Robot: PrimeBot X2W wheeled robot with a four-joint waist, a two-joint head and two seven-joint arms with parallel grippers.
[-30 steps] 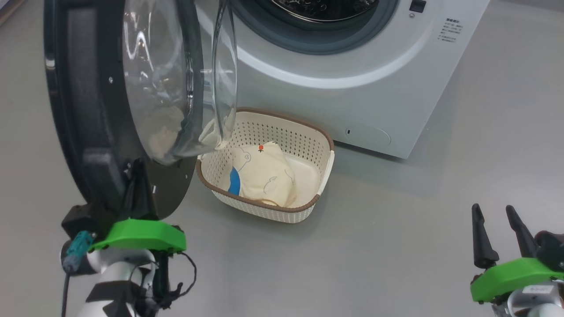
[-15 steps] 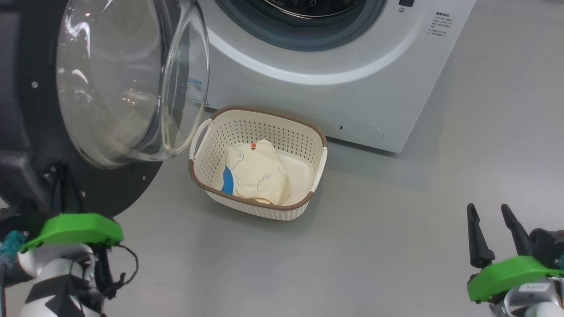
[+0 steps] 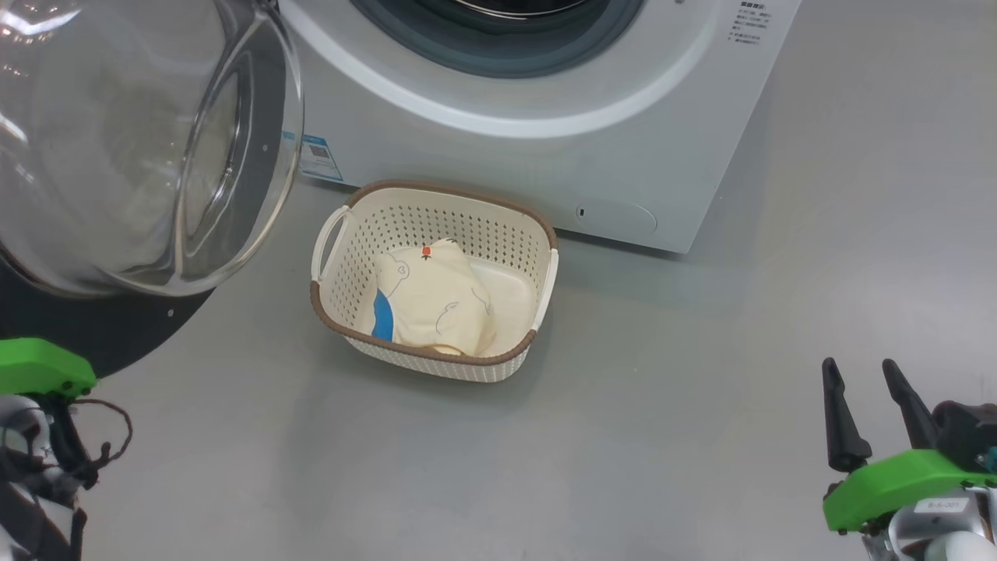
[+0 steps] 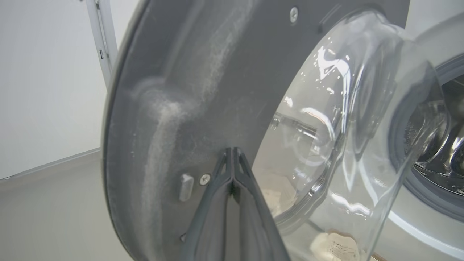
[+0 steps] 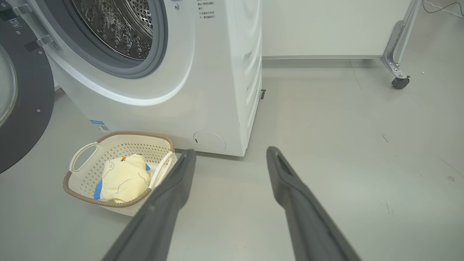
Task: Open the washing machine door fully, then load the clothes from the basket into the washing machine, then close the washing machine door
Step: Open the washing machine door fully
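Head view takes in the washing machine door (image 3: 117, 156) swung well out at the upper left, its clear glass bowl bulging toward the room and the mouth of the washing machine (image 3: 545, 156) laid bare. Along the left wrist view, the left gripper (image 4: 232, 150) has its two dark fingers pressed tight together with nothing between them. Their joined tip appears to rest on the door's grey inner face, just beside a screw (image 4: 204, 178). To my eye that is a pushing pose, a closed point nudging the door wider rather than gripping it. The right gripper (image 3: 858, 364) hangs low at the lower right with its fingers spread wide and empty, well apart from everything, probably kept ready for the laundry. The basket (image 3: 467, 226) sits on the grey floor (image 3: 662, 389) just in front of the machine, below the opening. The clothes (image 3: 428, 300) lie bunched inside it, blue patch to the left, so nothing is loaded yet. The steel drum (image 5: 116, 25) looks empty from the right wrist view.
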